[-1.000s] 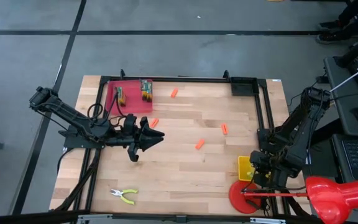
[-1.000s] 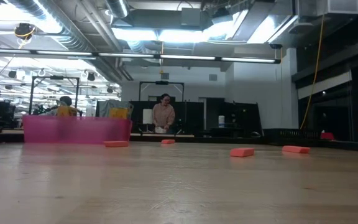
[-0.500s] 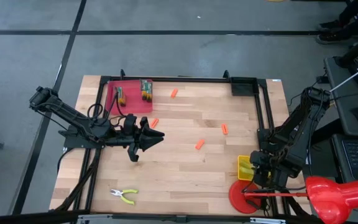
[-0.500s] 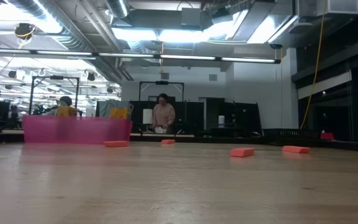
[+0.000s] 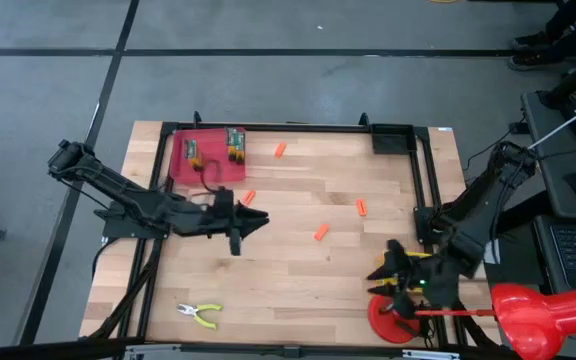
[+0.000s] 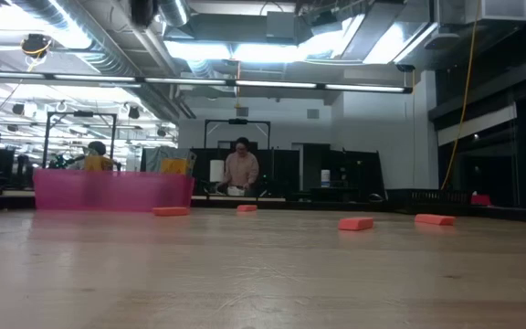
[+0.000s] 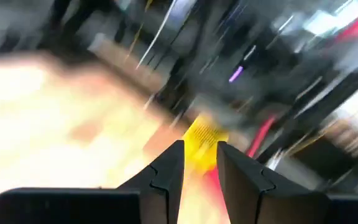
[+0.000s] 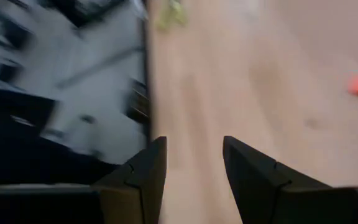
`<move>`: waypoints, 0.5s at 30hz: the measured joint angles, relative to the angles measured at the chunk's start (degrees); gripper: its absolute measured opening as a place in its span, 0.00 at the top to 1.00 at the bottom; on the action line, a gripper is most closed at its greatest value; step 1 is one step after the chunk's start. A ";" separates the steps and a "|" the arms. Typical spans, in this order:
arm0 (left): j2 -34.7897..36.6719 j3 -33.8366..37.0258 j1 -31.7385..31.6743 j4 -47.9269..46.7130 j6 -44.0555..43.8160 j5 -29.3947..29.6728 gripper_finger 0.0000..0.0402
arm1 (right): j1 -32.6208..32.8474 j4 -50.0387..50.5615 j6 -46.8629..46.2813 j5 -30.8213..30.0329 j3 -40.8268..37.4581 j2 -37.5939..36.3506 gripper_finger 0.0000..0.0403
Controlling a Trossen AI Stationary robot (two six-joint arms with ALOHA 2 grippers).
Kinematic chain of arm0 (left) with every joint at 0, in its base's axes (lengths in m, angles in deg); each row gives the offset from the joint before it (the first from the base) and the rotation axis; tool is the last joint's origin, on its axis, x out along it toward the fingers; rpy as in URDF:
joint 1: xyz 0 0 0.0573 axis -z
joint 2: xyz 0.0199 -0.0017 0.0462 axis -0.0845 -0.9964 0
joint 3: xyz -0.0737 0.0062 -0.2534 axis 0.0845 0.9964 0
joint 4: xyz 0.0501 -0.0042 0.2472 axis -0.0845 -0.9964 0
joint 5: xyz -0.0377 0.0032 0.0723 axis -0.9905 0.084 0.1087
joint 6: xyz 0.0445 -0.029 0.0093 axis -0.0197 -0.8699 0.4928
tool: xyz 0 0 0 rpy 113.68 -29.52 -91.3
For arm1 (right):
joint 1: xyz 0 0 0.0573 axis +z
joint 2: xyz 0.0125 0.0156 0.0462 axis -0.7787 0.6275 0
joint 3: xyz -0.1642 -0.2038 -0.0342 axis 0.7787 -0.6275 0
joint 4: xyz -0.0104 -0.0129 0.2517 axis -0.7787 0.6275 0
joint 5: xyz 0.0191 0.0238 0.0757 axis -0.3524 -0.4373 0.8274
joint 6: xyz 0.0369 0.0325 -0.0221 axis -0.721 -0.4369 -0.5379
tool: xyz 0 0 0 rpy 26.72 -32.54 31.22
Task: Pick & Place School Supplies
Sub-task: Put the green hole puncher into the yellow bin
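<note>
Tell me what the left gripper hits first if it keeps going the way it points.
The left gripper points toward the table's right side. The orange piece lies nearest that line, slightly off it; height above the table is unclear, so it may pass over.

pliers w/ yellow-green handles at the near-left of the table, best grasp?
Take the small pliers with yellow-green handles from straight above, at the narrow neck where the handles meet the metal head. They lie flat with handles splayed, so close across that neck. Nothing crowds them; the left gripper is nearer.
</note>
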 joint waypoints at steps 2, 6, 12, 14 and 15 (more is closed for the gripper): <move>-0.85 -0.32 1.10 -9.62 -5.51 -4.35 0.77 | -1.65 -6.14 1.49 2.44 0.00 0.00 0.60; -2.84 -3.98 6.67 -30.15 -13.95 -17.16 0.77 | -1.22 -13.18 0.35 3.11 0.00 0.00 0.60; -9.44 -10.12 20.10 -41.46 -19.83 -29.48 0.77 | 0.42 -15.62 -3.88 1.19 0.00 0.02 0.60; -12.70 -11.59 24.32 -46.63 -21.46 -28.30 0.77 | 0.58 -16.55 -3.82 -0.95 0.00 0.02 0.60; -14.37 -12.08 26.01 -48.50 -22.67 -26.66 0.77 | 0.57 -16.91 -3.72 -2.02 0.00 0.02 0.60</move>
